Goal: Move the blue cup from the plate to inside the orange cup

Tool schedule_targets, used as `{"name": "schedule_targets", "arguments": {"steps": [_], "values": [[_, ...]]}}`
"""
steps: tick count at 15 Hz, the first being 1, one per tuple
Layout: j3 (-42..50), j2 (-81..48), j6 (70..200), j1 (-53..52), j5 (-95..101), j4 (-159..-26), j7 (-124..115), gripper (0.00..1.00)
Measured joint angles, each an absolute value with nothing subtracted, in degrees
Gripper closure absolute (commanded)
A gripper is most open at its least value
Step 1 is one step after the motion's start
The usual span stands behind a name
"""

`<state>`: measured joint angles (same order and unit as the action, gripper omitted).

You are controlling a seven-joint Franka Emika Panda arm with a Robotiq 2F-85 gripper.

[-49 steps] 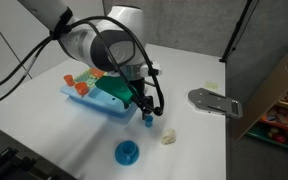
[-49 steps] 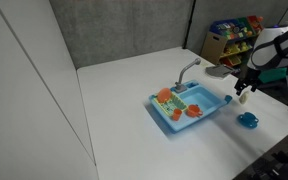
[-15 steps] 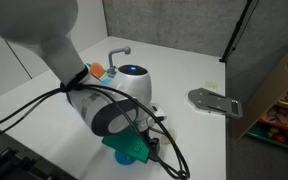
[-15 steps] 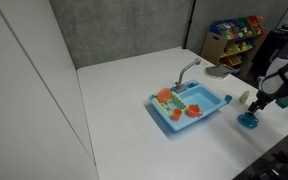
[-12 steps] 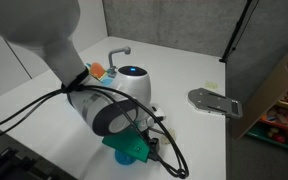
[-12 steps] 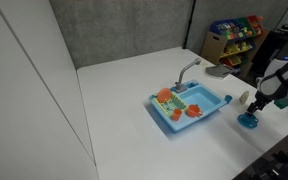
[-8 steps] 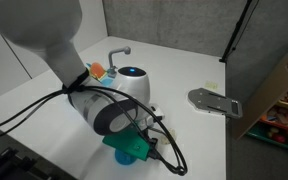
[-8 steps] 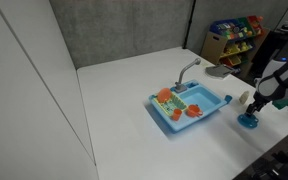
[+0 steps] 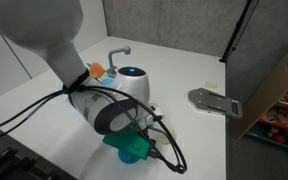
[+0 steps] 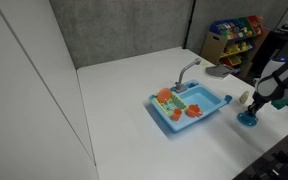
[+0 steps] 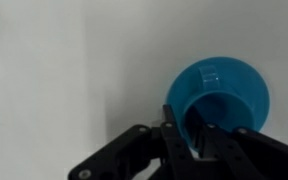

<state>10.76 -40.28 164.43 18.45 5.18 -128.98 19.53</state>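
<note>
The blue cup [image 11: 224, 100] stands upright on the blue plate [image 10: 248, 121], seen from above in the wrist view. My gripper [image 11: 184, 128] is low over it. One finger [image 11: 198, 135] is inside the cup and the other outside, shut on the cup's near wall. In an exterior view the gripper [image 10: 252, 104] hangs right above the plate at the table's front edge. My arm [image 9: 109, 110] hides the cup and part of the plate in the exterior view beside it. Orange items [image 10: 165, 96] lie in the blue toy sink [image 10: 209, 107]; I cannot tell which is the orange cup.
The toy sink with its grey faucet [image 10: 187, 70] sits mid-table. A grey flat piece [image 9: 214, 101] lies towards the back corner. A small white object [image 10: 241, 97] rests beside the plate. Shelves of toys [image 10: 234, 35] stand beyond the table.
The arm has moved down and across in the exterior views; it is now low over the blue cup and plate.
</note>
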Motion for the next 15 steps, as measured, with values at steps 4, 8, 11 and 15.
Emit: {"name": "schedule_targets", "arguments": {"steps": [4,8,11,15], "values": [[10.7,-39.4,164.4,18.3,5.2,-129.0,19.5,0.96],[10.8,-39.0,164.4,18.4,5.2,-129.1,19.5,0.96],[10.8,-37.9,164.2,18.6,5.2,-129.5,19.5,0.97],[10.8,-34.8,163.5,18.4,5.2,-130.9,19.4,0.96]]}}
